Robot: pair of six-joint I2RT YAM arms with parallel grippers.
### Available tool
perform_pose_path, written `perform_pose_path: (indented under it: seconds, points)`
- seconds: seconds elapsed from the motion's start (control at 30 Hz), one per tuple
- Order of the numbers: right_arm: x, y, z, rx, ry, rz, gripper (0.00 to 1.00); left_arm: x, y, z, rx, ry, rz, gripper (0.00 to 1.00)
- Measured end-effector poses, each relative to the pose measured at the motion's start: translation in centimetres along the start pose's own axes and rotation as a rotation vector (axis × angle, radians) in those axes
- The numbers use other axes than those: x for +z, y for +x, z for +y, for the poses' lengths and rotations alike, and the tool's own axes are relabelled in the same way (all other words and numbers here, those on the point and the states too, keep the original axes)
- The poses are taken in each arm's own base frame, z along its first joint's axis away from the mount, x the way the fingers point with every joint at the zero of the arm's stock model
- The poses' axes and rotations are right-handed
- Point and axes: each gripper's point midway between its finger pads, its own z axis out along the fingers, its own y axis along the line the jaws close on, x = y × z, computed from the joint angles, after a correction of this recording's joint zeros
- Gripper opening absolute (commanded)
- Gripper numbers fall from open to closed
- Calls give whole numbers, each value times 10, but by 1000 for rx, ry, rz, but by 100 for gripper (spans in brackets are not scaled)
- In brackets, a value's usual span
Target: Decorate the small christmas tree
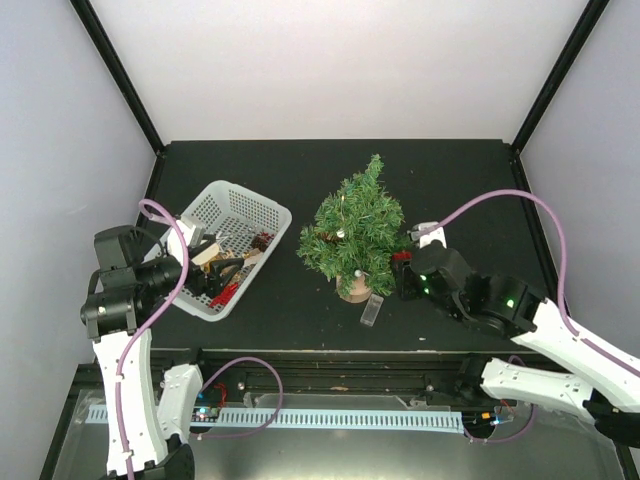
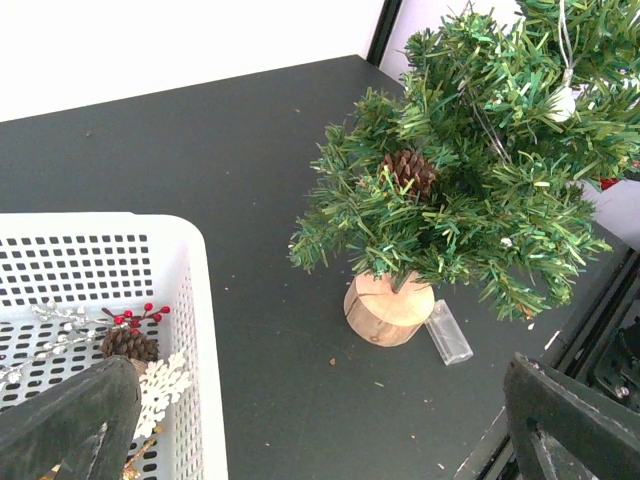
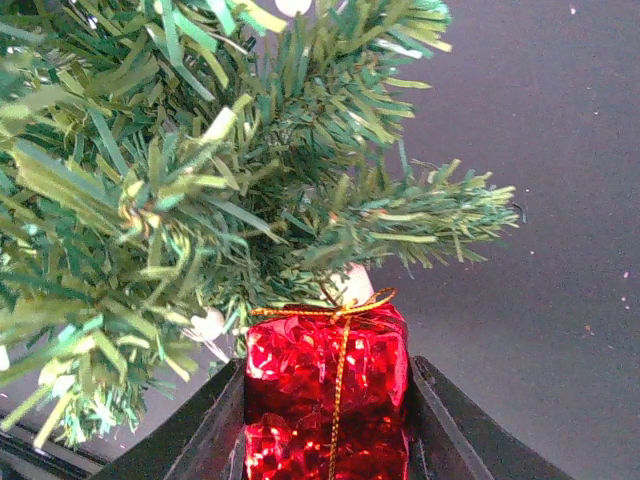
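Right wrist view has the right end effector point(image 3: 330, 440) clamped on a shiny red gift ornament point(image 3: 325, 360), its gold loop up against the lower branches of the small christmas tree point(image 3: 180, 180). The tree stands on its wooden base point(image 2: 388, 308) mid-way across the table point(image 1: 250, 165), between the white basket point(image 1: 262, 203) and that arm. I'd worry the loop isn't hooked over a twig; letting go now would likely drop the gift. Pushing deeper could tip or slide the light tree, or snag its light wire point(image 2: 566, 40). Left end effector point(image 2: 315, 400) hangs wide open over the basket, holding nothing.
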Motion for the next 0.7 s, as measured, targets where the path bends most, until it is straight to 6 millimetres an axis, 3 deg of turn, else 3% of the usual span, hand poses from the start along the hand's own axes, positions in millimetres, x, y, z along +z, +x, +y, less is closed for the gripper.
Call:
perform_pose_path:
  seconds: [0.3,0.7]
  points:
    - [27,-7,10,13,-16,6,39,0,0,-1,0,-1,-3,99]
    - [56,0,25,23,-56,27,36,-3,-1,-3,11,-5,-11,99]
